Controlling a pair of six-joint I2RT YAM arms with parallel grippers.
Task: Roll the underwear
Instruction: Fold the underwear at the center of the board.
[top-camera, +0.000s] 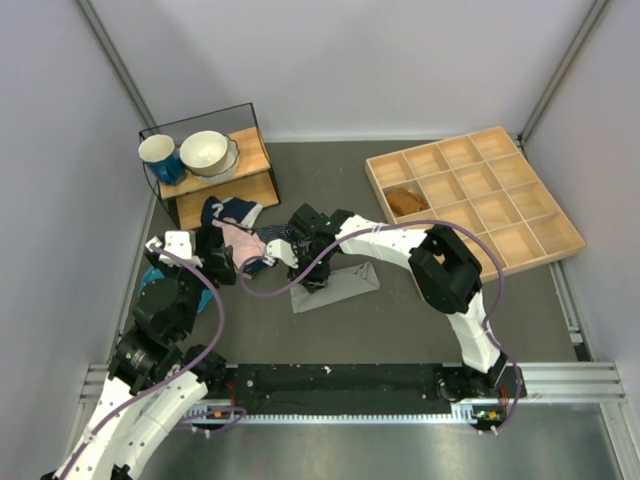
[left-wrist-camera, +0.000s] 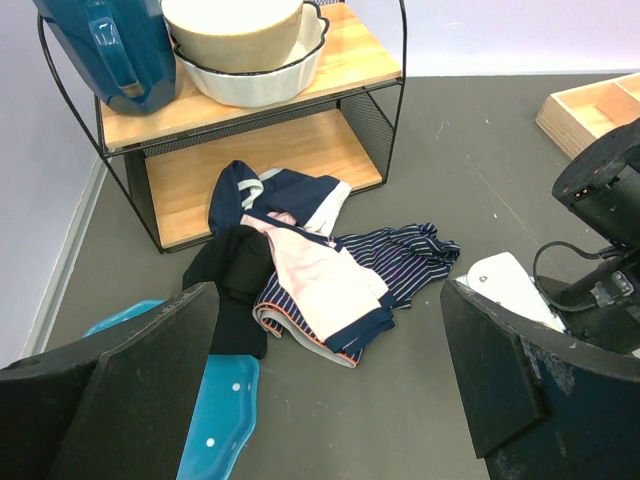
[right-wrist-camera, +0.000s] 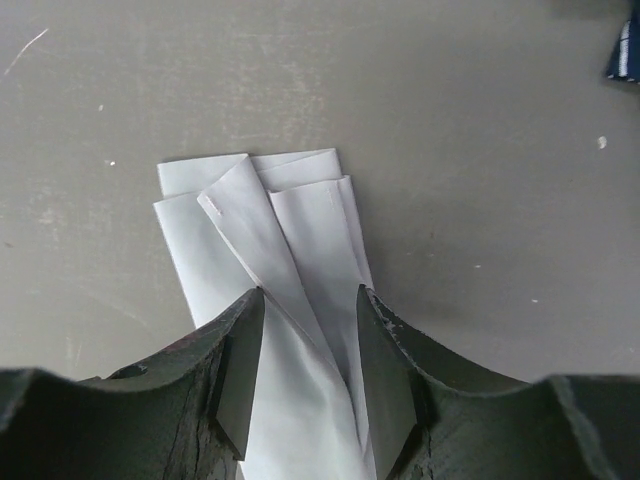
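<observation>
The underwear (top-camera: 345, 283) is a plain grey cloth folded into a long strip on the dark table in front of the arms. In the right wrist view the underwear (right-wrist-camera: 290, 220) runs away from the camera in overlapping folds. My right gripper (top-camera: 316, 276) stands over its left end. In the right wrist view my right gripper (right-wrist-camera: 310, 345) has its jaws narrowed on the strip, with the cloth lying beneath them. My left gripper (top-camera: 222, 258) is open and empty near a pile of other clothes. In the left wrist view my left gripper (left-wrist-camera: 330, 395) hangs in front of the clothes.
A pile with a navy striped garment (left-wrist-camera: 405, 258), a pink cloth (left-wrist-camera: 315, 265) and a black cloth lies left of the underwear. Behind it stands a wire shelf (top-camera: 250, 182) with a blue mug (top-camera: 160, 158) and bowls (top-camera: 208, 152). A wooden compartment tray (top-camera: 475, 195) is at the back right. A blue plastic piece (left-wrist-camera: 215, 420) lies near left.
</observation>
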